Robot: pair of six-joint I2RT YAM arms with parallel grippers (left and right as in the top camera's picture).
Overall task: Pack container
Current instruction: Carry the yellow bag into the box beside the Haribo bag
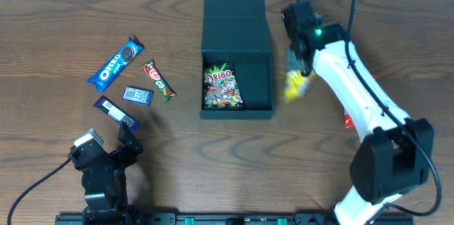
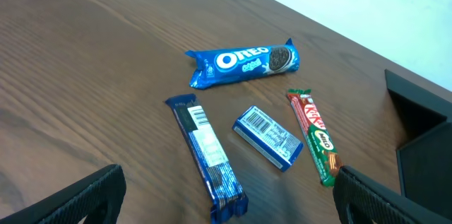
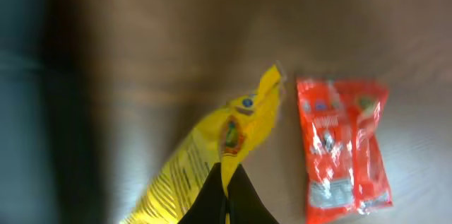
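The dark teal container stands open at the table's middle, its lid folded back, with a Haribo bag inside at the front left. Just right of the box, my right gripper is shut on a yellow snack packet. In the right wrist view the closed jaws pinch the yellow packet above the wood. My left gripper stands open near the front left, and in its own view nothing is between the fingers.
Left of the box lie an Oreo pack, a green KitKat bar, a small blue packet and a dark blue bar. A red packet lies under the right arm.
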